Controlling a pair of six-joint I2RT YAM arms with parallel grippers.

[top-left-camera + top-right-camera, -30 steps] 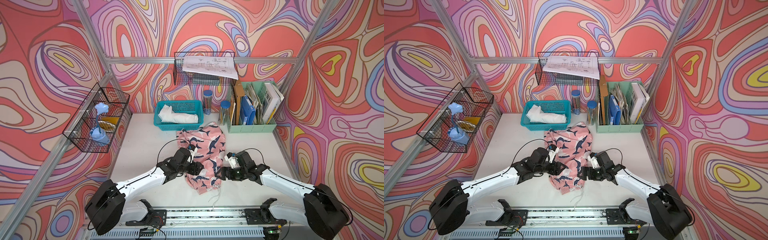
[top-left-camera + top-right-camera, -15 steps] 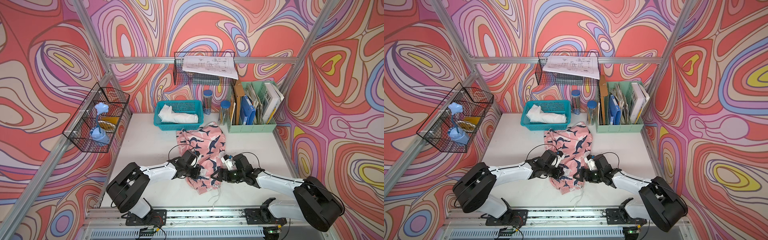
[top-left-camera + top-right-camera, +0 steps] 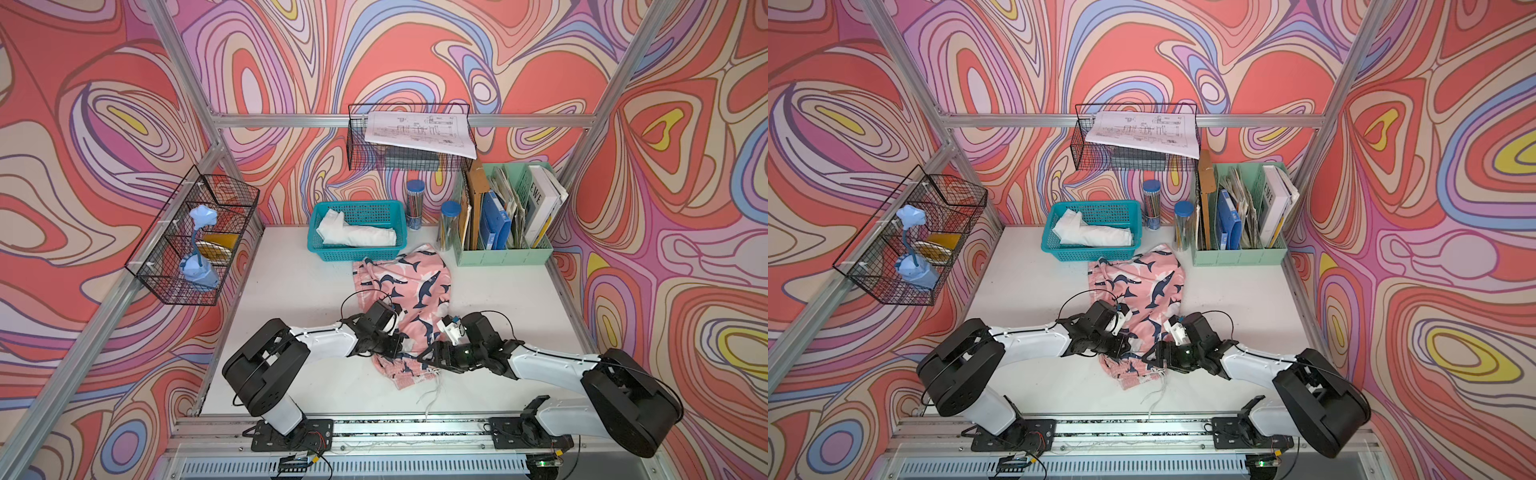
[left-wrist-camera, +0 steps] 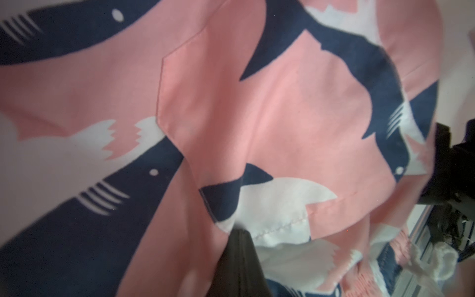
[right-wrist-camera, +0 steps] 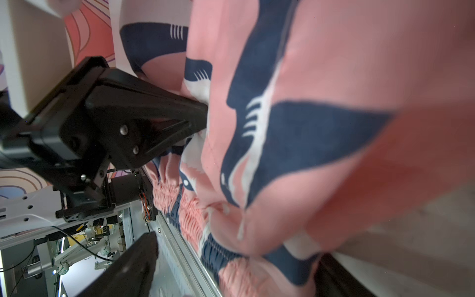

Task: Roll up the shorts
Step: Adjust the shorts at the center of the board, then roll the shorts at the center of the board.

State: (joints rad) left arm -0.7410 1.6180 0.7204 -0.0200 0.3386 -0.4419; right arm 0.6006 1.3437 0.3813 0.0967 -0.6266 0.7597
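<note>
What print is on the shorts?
Navy-and-white sharks on pink shorts, clearest in the left wrist view.

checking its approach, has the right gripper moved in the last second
yes, the right gripper slid inward to the shorts, farther from the green file holder

Tips of the left gripper are buried in the shorts in both top views, so the pinched bit of fabric is hidden. Left wrist cam gets both dark blurry fingers pressed together, cut off by the frame edge. Right wrist cam: fabric up close is smeared, w/ one finger of the right gripper out of focus. Print on the paper sheet in the wire basket is too small to read tbh.
</note>
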